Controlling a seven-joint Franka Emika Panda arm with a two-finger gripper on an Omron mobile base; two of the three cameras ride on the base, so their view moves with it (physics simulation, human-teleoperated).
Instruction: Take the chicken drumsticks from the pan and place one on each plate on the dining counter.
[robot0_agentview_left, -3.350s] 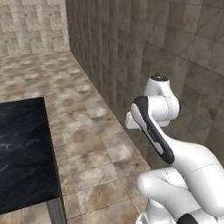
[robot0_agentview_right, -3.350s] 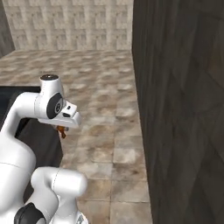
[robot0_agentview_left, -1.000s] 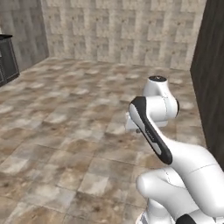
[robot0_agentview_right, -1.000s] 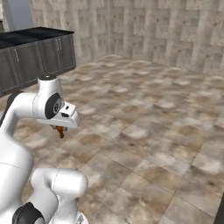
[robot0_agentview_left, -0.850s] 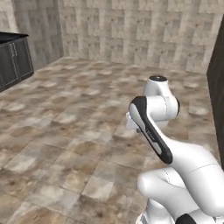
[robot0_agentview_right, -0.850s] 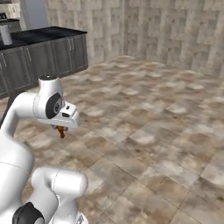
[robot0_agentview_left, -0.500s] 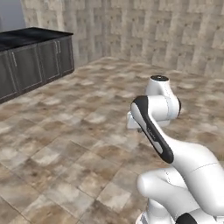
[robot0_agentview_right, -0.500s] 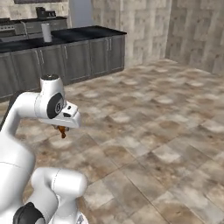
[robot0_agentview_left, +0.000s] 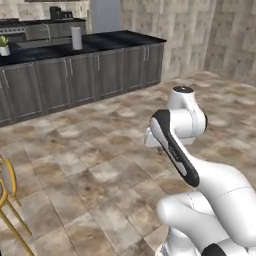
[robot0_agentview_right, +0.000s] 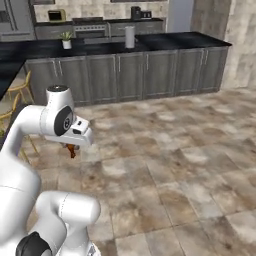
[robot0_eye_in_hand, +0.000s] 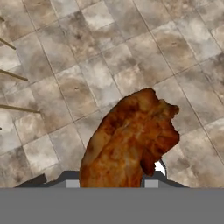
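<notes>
Pincer (robot0_agentview_right: 73, 148) grips a chicken drumstick (robot0_eye_in_hand: 129, 140), held in the air over the brown tiled floor (robot0_agentview_right: 170, 165). Dark cabinets under a black table (robot0_agentview_right: 125, 47) line the far wall, yellow chair (robot0_agentview_left: 7, 200) at the left edge.

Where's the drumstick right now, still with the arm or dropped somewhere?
The chicken drumstick is in the gripper, hanging over the tiled floor. In the right base view it shows under the hand at left, short of the dark cabinets.
</notes>
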